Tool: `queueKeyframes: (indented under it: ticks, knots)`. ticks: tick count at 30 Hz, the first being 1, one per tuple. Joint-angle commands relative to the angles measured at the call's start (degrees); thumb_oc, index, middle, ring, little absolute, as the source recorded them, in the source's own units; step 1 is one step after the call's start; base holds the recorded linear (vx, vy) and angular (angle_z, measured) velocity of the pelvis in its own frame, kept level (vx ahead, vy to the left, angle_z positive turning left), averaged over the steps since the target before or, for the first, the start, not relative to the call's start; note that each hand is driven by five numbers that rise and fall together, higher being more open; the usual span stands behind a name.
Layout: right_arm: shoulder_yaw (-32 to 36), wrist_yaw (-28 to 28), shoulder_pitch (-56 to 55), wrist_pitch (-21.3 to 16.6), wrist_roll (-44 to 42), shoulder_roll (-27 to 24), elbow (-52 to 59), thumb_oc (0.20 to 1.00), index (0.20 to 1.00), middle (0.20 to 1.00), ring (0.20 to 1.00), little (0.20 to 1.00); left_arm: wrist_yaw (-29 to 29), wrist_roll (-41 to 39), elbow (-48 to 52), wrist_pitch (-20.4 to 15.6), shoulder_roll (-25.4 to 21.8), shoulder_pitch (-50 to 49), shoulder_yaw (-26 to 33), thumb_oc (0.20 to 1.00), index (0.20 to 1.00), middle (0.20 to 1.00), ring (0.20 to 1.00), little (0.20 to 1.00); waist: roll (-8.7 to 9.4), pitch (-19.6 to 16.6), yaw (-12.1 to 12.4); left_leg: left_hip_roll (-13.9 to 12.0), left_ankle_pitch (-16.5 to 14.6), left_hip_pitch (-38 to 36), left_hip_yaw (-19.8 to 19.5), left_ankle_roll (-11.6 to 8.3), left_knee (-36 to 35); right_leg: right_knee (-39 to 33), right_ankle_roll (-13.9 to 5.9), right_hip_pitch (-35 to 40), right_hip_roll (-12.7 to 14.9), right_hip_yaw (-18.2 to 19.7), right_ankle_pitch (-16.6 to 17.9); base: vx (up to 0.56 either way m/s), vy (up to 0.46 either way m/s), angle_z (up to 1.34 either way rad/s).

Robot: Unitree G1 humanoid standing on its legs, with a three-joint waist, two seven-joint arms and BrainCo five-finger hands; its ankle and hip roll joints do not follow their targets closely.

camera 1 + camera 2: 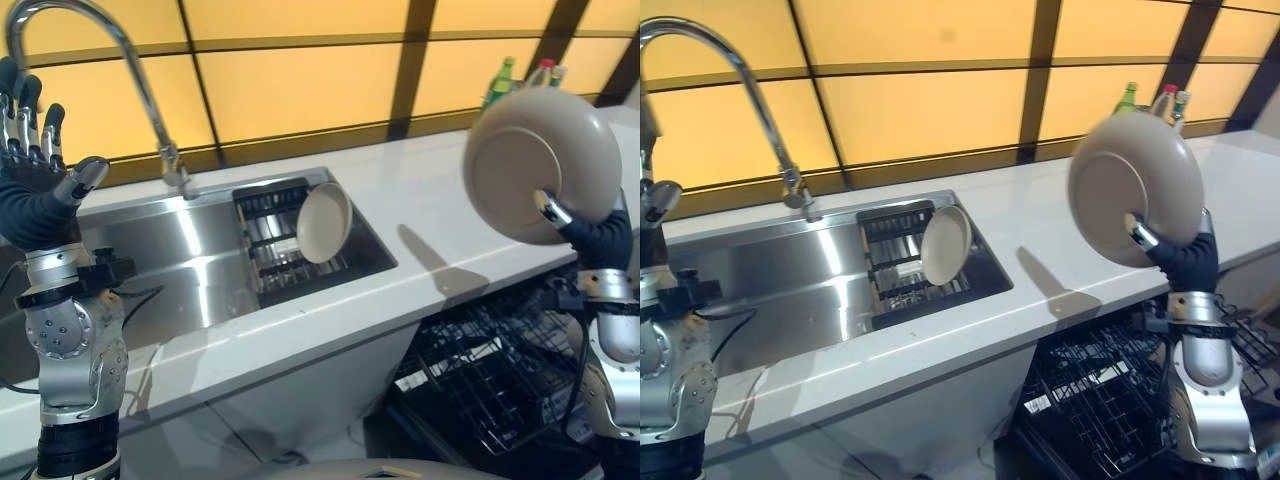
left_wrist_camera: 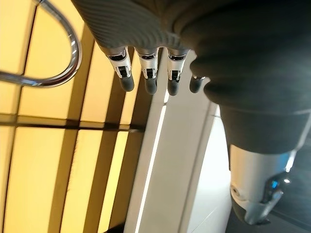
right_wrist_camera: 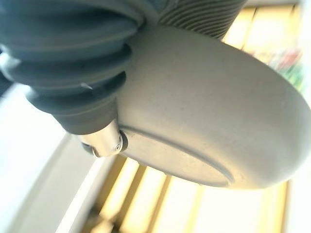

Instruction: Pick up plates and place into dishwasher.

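Observation:
A beige plate (image 1: pixel 535 160) is held up on edge above the counter's right end, its underside facing me. My right hand (image 1: pixel 590 232) is shut on its lower rim, with the thumb (image 3: pixel 99 141) pressed on the plate's base (image 3: pixel 209 121). Below it the open dishwasher's black wire rack (image 1: pixel 490 380) stands pulled out. A second beige plate (image 1: pixel 324 222) leans upright in the black rack inside the sink. My left hand (image 1: pixel 35 150) is raised at the far left over the sink, open, its fingers (image 2: pixel 148 77) straight and holding nothing.
A steel sink (image 1: pixel 190 250) is set in the white counter (image 1: pixel 440 200), with a tall curved tap (image 1: pixel 130 80) behind it. Bottles (image 1: pixel 520 80) stand at the back right by the yellow window panels. The counter's front edge runs between the sink and the dishwasher.

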State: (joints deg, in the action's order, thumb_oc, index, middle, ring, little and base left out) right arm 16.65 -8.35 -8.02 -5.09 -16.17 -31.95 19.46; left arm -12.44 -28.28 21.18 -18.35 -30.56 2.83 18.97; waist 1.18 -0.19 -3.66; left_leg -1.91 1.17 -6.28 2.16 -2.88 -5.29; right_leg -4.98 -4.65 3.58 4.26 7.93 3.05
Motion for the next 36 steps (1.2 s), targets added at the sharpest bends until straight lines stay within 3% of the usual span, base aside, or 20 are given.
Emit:
queueKeyframes:
  ticks: [1, 4, 12, 17, 21, 24, 28, 36]
  knots:
    - [5.5, -2.2, 0.4, 1.4, 2.4, -3.4, -0.1, 0.200, 0.200, 0.200, 0.200, 0.200, -0.6, -0.3, -3.3, 0.2, -4.7, 0.6, 1.4, 1.000, 1.000, 1.000, 1.000, 1.000, -0.50, 0.5, -2.3, 3.1, -4.1, 0.9, -1.7, 5.13, 3.1, 6.2, 0.18, -3.5, -0.4, 0.4, -1.4, 0.01, 0.002, -0.39]
    - [7.7, -1.3, -2.0, 1.3, 2.0, -3.5, -1.9, 0.200, 0.200, 0.200, 0.200, 0.200, -1.3, -0.6, -4.5, -0.8, -5.1, -0.6, 3.1, 1.000, 1.000, 1.000, 1.000, 1.000, -0.91, 2.6, -4.5, 3.5, -5.4, 1.1, 0.8, 5.49, 4.0, 6.3, -0.76, -4.9, 0.2, 2.4, -0.8, 0.00, 0.017, -0.41]
    - [5.1, 0.6, -1.9, 4.1, 3.7, -2.8, -7.0, 0.200, 0.200, 0.200, 0.200, 0.200, -0.4, 0.1, -6.7, -2.6, -4.0, -0.6, 3.5, 1.000, 1.000, 1.000, 1.000, 1.000, -1.29, 6.4, -5.3, 4.1, -5.8, 3.9, 3.7, 5.69, 6.3, 7.3, -1.83, -8.2, 0.5, 4.1, 0.4, -0.05, -0.036, -0.38]
    - [2.4, 3.0, -1.5, 6.4, 3.9, -2.4, -10.4, 0.200, 0.200, 0.200, 0.200, 0.200, -0.1, 2.0, -6.4, -2.3, -3.5, 0.4, 2.0, 1.000, 1.000, 1.000, 1.000, 1.000, -1.29, 7.7, -4.4, 4.0, -5.7, 6.1, 3.0, 5.34, 7.8, 7.4, -1.77, -9.1, 0.6, 3.7, 0.4, 0.01, -0.120, -0.03]
    - [-1.6, 8.2, 0.6, 8.4, 3.3, -3.2, -12.9, 0.200, 0.200, 0.200, 0.200, 0.200, -1.3, 3.3, -6.7, -1.8, -4.3, 3.0, -0.1, 1.000, 1.000, 1.000, 1.000, 1.000, -1.12, 9.2, -3.3, 3.6, -5.2, 8.2, 1.8, 4.70, 8.8, 7.0, -1.38, -9.7, 0.4, 2.8, 0.5, -0.02, -0.162, 0.04]
    - [-5.9, 14.5, 2.9, 8.5, 2.8, -5.4, -16.6, 0.200, 0.200, 0.200, 0.200, 0.200, -2.3, 4.3, -7.0, -0.7, -5.7, 6.0, -2.5, 1.000, 1.000, 1.000, 1.000, 1.000, -0.38, 10.0, -2.1, 3.1, -4.7, 9.6, 0.9, 4.08, 9.3, 6.7, -0.95, -9.6, 0.2, 1.5, 0.4, 0.00, -0.199, 0.06]
    - [-11.0, 18.3, 5.9, 7.6, 1.6, -8.4, -21.7, 0.200, 0.200, 0.200, 0.200, 0.200, -3.1, 4.8, -7.8, 0.9, -8.1, 9.8, -5.2, 1.000, 1.000, 1.000, 1.000, 1.000, 0.99, 11.0, -0.3, 2.1, -4.1, 11.2, -0.7, 3.17, 10.1, 6.3, -0.37, -9.3, -0.1, -0.9, 0.4, 0.02, -0.261, 0.12]
    - [-17.1, 21.3, 9.9, 6.1, 0.1, -12.3, -27.4, 0.200, 0.200, 0.200, 0.200, 0.200, -4.5, 3.8, -10.0, 2.3, -14.0, 15.3, -8.3, 1.000, 1.000, 1.000, 1.000, 1.000, 2.65, 12.7, 1.9, 0.3, -2.7, 13.2, -2.7, 2.12, 9.3, 5.5, 0.91, -9.5, -1.6, -4.3, 0.2, -0.02, -0.202, 0.16]
